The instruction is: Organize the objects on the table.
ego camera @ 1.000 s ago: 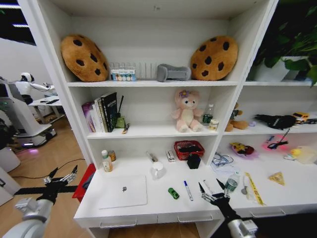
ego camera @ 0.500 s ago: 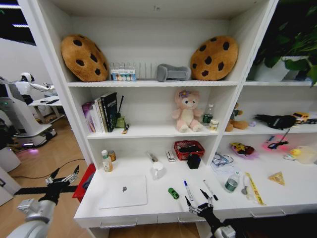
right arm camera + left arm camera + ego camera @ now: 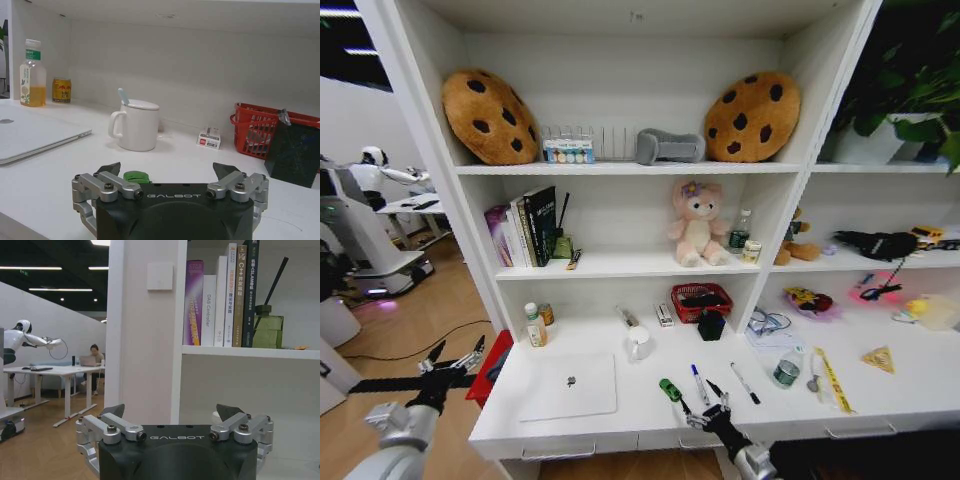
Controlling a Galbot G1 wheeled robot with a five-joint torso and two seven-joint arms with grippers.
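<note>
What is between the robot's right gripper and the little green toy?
Nothing: in the head view, bare white desk lies between the right gripper and the green toy. The right wrist view shows the toy just ahead of the open fingers.

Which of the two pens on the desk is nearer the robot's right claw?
The blue-capped marker, lying just beyond the open right gripper; the black pen lies farther to its right.

The green toy [image 3: 137, 176] is half hidden behind the right gripper [image 3: 168, 172] body. The laptop [image 3: 35, 137] runs past the picture's edge.
</note>
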